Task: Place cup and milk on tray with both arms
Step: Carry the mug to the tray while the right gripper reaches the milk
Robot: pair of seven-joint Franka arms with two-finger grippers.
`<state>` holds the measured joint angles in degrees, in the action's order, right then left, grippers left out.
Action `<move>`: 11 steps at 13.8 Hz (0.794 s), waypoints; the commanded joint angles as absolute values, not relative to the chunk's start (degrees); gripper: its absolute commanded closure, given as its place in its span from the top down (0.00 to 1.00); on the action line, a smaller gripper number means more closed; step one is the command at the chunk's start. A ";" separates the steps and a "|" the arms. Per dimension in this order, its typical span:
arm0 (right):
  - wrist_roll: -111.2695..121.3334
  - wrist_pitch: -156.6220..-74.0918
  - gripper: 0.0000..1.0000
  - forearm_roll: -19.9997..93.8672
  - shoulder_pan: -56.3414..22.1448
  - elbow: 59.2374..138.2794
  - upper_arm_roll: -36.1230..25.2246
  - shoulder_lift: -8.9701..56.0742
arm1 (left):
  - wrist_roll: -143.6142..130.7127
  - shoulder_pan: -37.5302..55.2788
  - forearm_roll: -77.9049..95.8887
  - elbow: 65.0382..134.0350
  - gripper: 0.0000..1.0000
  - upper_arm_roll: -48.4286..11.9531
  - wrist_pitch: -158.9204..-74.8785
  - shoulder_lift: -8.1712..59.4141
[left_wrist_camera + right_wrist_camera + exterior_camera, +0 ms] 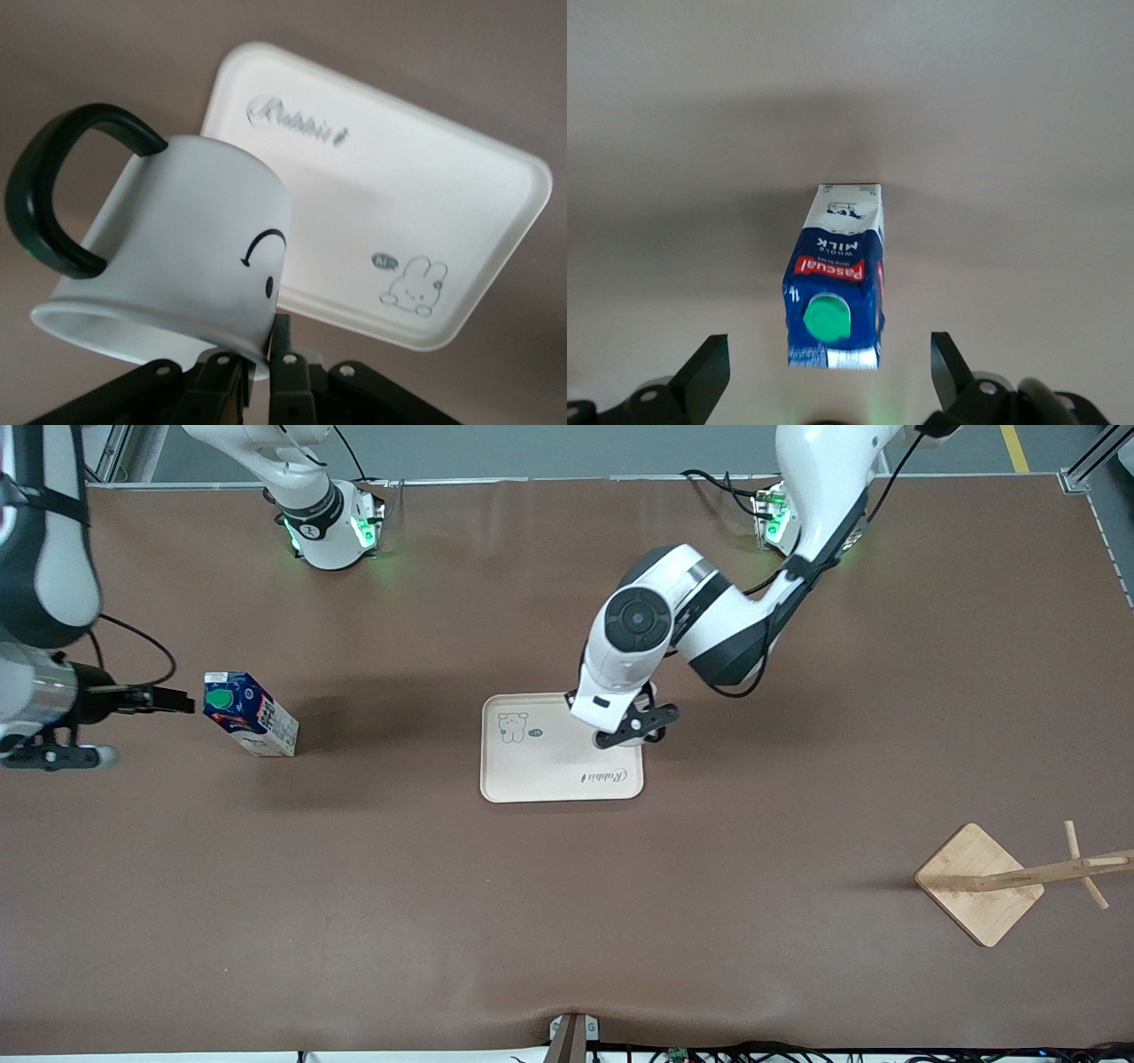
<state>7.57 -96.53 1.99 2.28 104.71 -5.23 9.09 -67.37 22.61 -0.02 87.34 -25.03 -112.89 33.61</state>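
The cup (177,248), white with a black handle and smiley face, is gripped at its rim by my left gripper (261,354), which is shut on it. In the front view this gripper (633,726) hangs over the edge of the cream tray (549,766) toward the left arm's end, and the arm hides the cup. The tray (399,195) lies bare below the cup. The dark-blue milk (248,713) stands upright toward the right arm's end. My right gripper (177,701) is open beside its top. In the right wrist view the milk (837,283) sits ahead of the open gripper (828,341), untouched.
A square wooden stand base (979,881) with a leaning wooden pole (1054,871) sits toward the left arm's end, nearer to the front camera than the tray. The brown table mat (532,921) spreads around everything.
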 commanded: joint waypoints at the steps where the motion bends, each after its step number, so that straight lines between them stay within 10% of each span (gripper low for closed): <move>1: 7.56 -101.06 1.00 1.93 1.76 113.88 -4.66 4.05 | -68.81 23.73 2.37 84.29 0.00 -24.79 -110.65 37.17; 11: 4.57 -108.36 1.00 -6.33 -1.14 123.21 -4.66 1.67 | -70.14 25.05 8.26 81.92 0.00 -24.00 -110.39 44.73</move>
<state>5.78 -106.30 -4.65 -1.21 119.92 -4.73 3.53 -69.59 24.23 7.24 84.45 -24.88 -112.19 43.53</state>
